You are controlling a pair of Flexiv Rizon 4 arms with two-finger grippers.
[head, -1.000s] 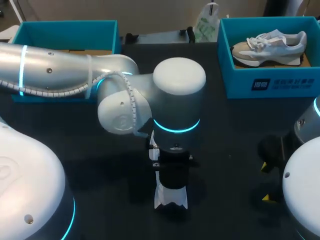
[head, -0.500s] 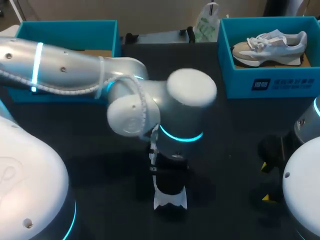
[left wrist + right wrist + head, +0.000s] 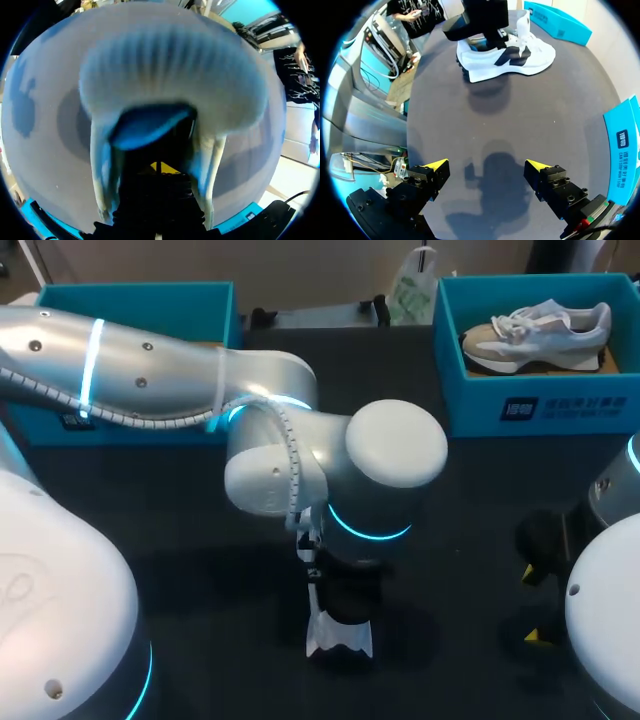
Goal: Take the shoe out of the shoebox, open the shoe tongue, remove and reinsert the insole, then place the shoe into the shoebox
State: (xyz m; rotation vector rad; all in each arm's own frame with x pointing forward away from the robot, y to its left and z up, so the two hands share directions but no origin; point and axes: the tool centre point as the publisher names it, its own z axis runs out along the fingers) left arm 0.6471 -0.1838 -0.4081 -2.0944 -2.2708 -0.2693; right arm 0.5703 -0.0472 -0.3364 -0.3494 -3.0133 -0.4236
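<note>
The white shoe (image 3: 520,57) is already out and stands on its sole on the worktop (image 3: 480,490), about midway along the near edge. The left claw (image 3: 160,168) is poked right into its opening, so the tongue-or-insole step is probably the one in hand. A slow pull upward is likely called for next, without the shoe being dragged. That claw is together, though everything up close is blurred. The right claw (image 3: 485,165) is held wide apart with nothing in it, by the right edge. A second shoe (image 3: 535,330) is kept in the box (image 3: 540,405) at the far right corner.
</note>
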